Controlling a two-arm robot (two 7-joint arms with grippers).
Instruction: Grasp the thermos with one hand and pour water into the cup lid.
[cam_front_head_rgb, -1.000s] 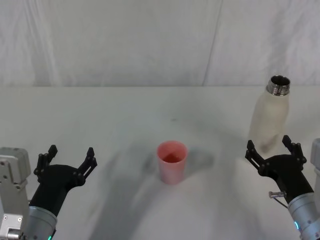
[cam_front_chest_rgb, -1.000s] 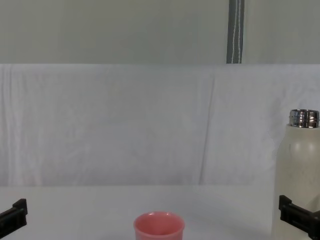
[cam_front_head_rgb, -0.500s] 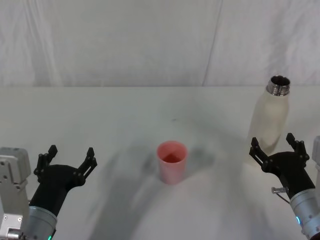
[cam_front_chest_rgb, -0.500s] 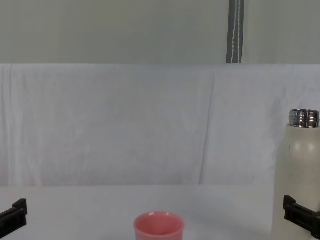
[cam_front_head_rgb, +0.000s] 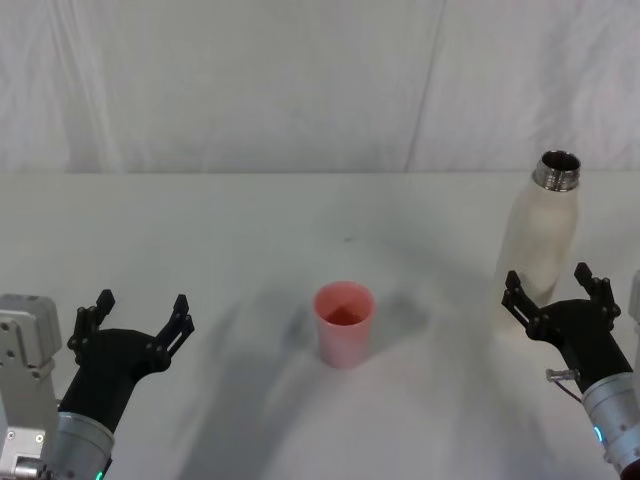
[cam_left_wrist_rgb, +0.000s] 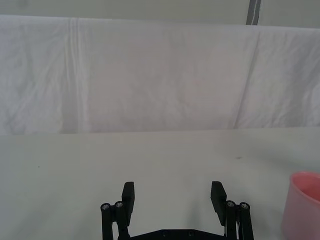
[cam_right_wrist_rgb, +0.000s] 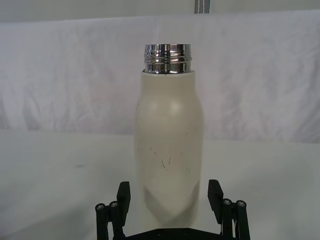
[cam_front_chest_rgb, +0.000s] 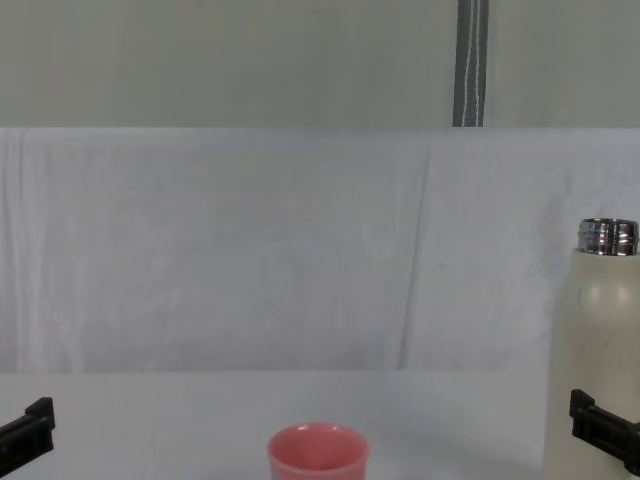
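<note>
The right gripper (cam_front_head_rgb: 553, 287) has slid a bit to the right and now lines up with the thermos (cam_front_head_rgb: 538, 235), its jaws wide open on each side of the bottle's bottom, holding nothing. The left gripper (cam_front_head_rgb: 136, 313) waits open and empty. The cup lid (cam_front_head_rgb: 344, 323) stands mid desk (cam_front_head_rgb: 250, 230). A grab looks close

Head view looks down, chest view level; both share the thermos (cam_front_head_rgb: 540, 235) and cup lid (cam_front_head_rgb: 344, 324).
</note>
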